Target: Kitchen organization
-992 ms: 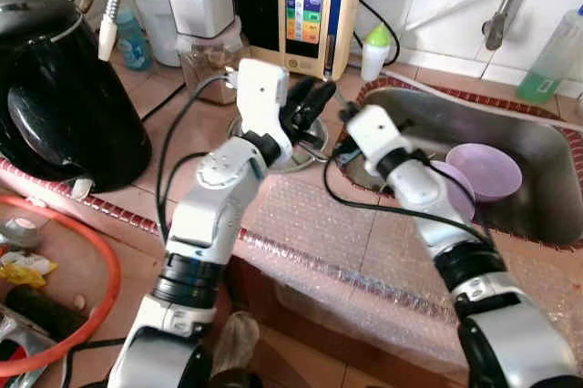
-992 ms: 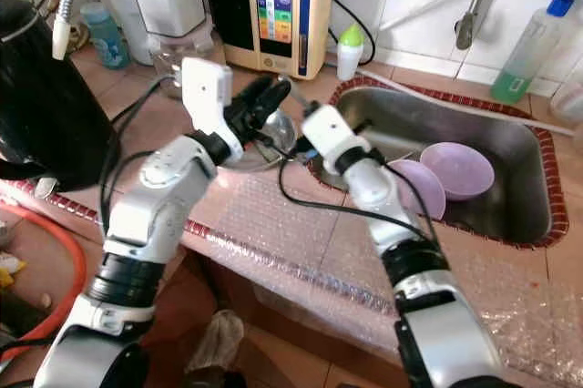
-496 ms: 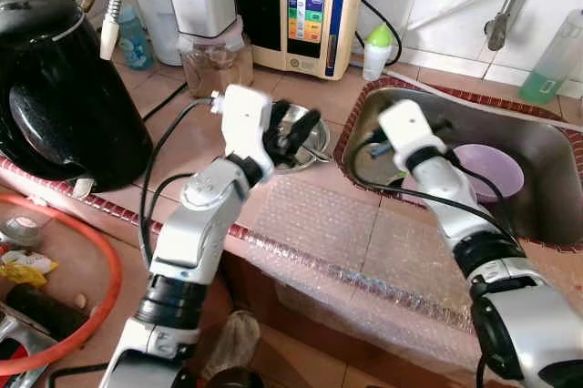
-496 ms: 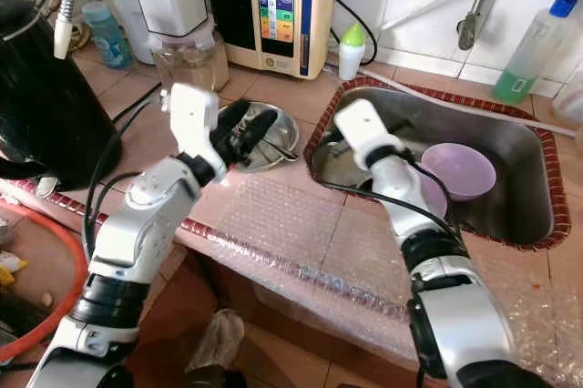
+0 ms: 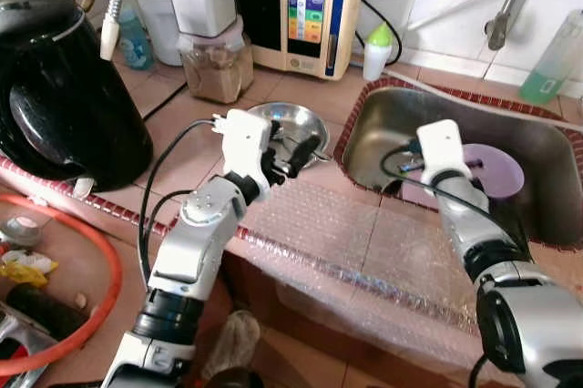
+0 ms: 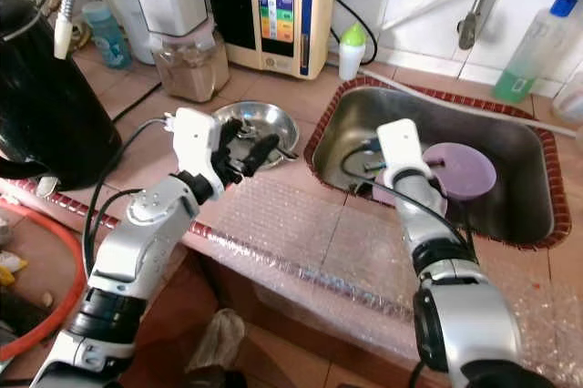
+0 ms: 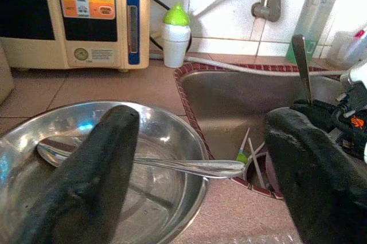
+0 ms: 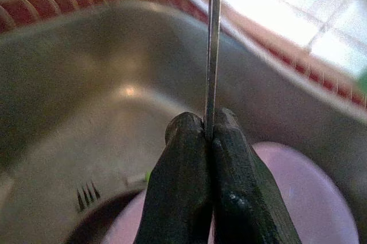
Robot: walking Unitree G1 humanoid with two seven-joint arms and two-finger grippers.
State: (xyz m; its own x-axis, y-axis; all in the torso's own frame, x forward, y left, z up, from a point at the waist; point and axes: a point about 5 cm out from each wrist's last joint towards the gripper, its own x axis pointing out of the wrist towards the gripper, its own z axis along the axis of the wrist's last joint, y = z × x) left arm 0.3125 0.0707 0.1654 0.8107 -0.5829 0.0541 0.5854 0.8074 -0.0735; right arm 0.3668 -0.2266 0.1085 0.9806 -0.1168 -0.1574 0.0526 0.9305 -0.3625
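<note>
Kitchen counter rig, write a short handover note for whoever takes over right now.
Left tool: open, hovering over the steel bowl on the counter; a spoon lies in that bowl.
Right tool: shut on a thin metal utensil, held over the sink beside the purple bowls.
Done: utensil picked up.
Left: set the utensil down, deal with the bowls in the sink and the steel bowl.

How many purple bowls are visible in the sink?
2: one purple bowl lies open side up in the sink; a second purple bowl peeks from beneath the right arm. Others may be hidden.
</note>
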